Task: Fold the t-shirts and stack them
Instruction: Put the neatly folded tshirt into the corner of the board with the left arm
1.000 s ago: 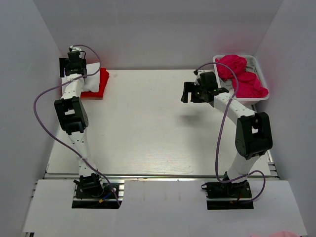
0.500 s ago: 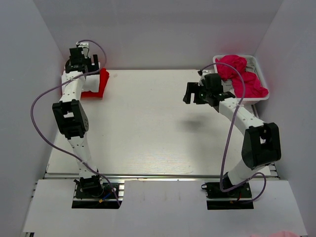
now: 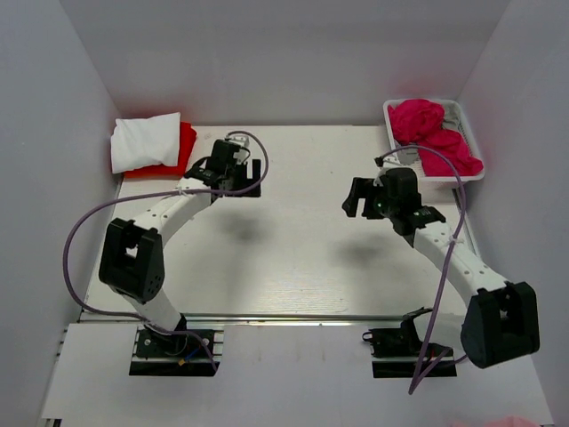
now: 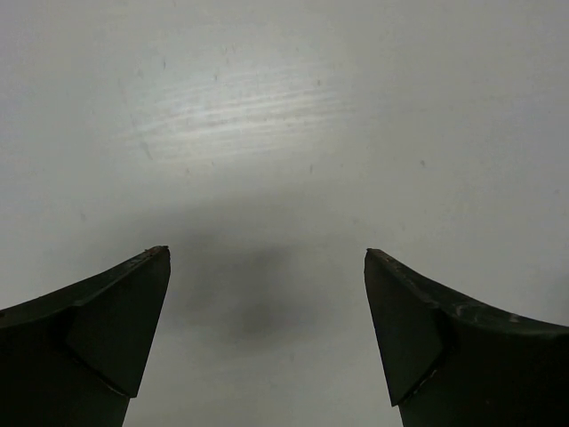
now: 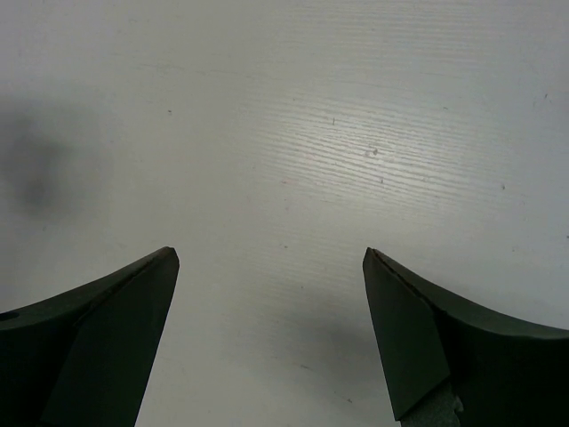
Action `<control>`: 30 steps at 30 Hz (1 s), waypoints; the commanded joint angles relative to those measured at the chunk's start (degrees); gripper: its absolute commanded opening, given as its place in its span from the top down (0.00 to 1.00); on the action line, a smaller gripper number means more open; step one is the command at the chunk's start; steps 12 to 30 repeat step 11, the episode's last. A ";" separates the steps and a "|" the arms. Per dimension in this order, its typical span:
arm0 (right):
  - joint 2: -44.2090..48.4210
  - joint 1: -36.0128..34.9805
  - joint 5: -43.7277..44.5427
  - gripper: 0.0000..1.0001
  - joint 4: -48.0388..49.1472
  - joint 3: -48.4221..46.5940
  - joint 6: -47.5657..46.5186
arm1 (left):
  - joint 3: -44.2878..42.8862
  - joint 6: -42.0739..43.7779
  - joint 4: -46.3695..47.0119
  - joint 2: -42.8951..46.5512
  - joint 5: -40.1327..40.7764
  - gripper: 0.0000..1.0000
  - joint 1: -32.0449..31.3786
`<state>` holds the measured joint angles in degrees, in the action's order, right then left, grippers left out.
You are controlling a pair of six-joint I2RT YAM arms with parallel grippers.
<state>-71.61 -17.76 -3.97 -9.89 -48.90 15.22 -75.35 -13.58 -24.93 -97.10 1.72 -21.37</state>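
A folded white t-shirt (image 3: 145,140) lies on a folded red t-shirt (image 3: 184,146) at the far left corner of the table. Several crumpled magenta-pink t-shirts (image 3: 434,140) fill the white wire basket (image 3: 471,142) at the far right. My left gripper (image 3: 247,178) is to the right of the stack, over bare table, open and empty; its wrist view (image 4: 267,258) shows only tabletop between the fingers. My right gripper (image 3: 358,197) is in front and to the left of the basket, open and empty, also over bare tabletop in its wrist view (image 5: 271,253).
The white table (image 3: 284,258) is boxed in by grey walls at the left, back and right. Purple cables loop off both arms. The arm bases stand at the near edge.
My left arm has come off the far-left stack and swung right toward the table's middle, uncovering the white shirt on the red one. My right arm has drawn nearer.
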 commanded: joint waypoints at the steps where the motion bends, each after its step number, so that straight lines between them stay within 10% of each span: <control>1: 5.32 0.00 2.55 0.10 2.33 3.45 1.83 | 4.77 -5.66 0.93 8.13 6.53 0.00 -2.18; 30: 8.86 0.00 1.95 0.10 1.89 7.51 1.39 | 5.57 -8.65 -0.65 10.26 11.73 0.00 -10.45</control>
